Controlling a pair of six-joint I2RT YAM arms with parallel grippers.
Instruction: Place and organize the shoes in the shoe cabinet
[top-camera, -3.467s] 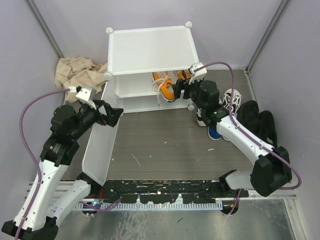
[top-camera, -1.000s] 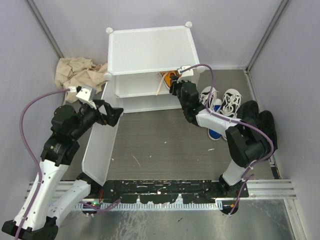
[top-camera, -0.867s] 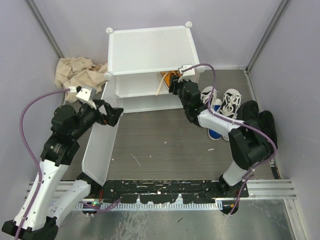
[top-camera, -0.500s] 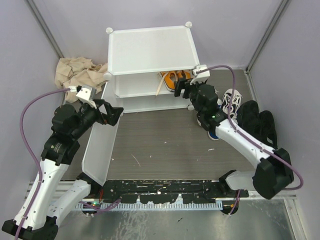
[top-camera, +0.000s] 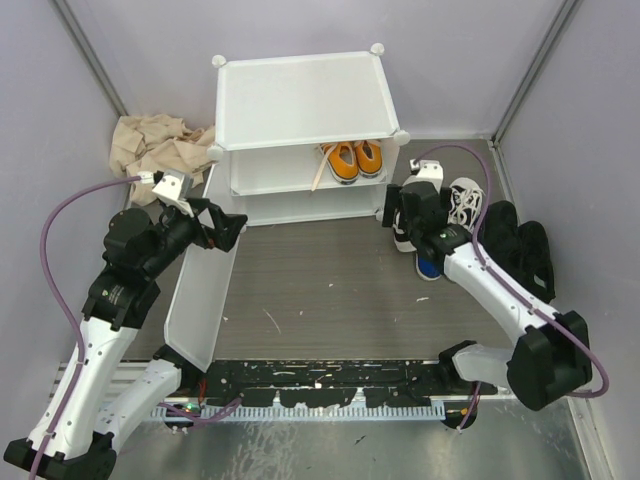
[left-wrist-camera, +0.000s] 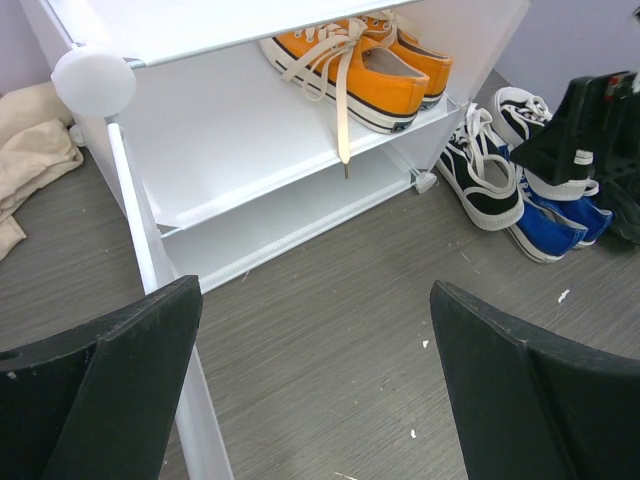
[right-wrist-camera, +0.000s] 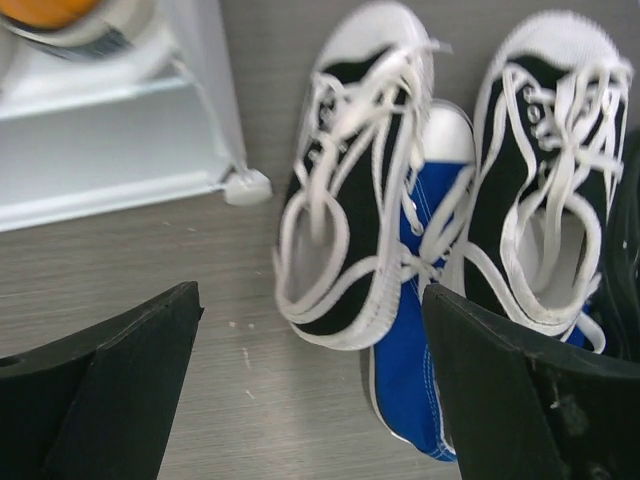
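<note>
The white shoe cabinet (top-camera: 300, 100) stands at the back with its door panel (top-camera: 200, 290) swung open to the left. A pair of orange sneakers (top-camera: 352, 160) sits on its inner shelf and also shows in the left wrist view (left-wrist-camera: 350, 60). My right gripper (top-camera: 400, 212) is open and empty, hovering over the black-and-white sneakers (right-wrist-camera: 350, 220) and a blue sneaker (right-wrist-camera: 420, 330) on the floor right of the cabinet. All-black shoes (top-camera: 515, 245) lie further right. My left gripper (top-camera: 225, 230) is open at the door's top edge (left-wrist-camera: 150, 250).
A crumpled beige cloth (top-camera: 155, 145) lies left of the cabinet. A round corner knob (left-wrist-camera: 93, 80) tops the door hinge post. Grey walls close in both sides. The wood-grain floor (top-camera: 320, 280) runs in front of the cabinet.
My right gripper has pulled back out of the cabinet to the right and now hangs over the floor shoes. The orange sneakers stay on the shelf. The left arm has not moved.
</note>
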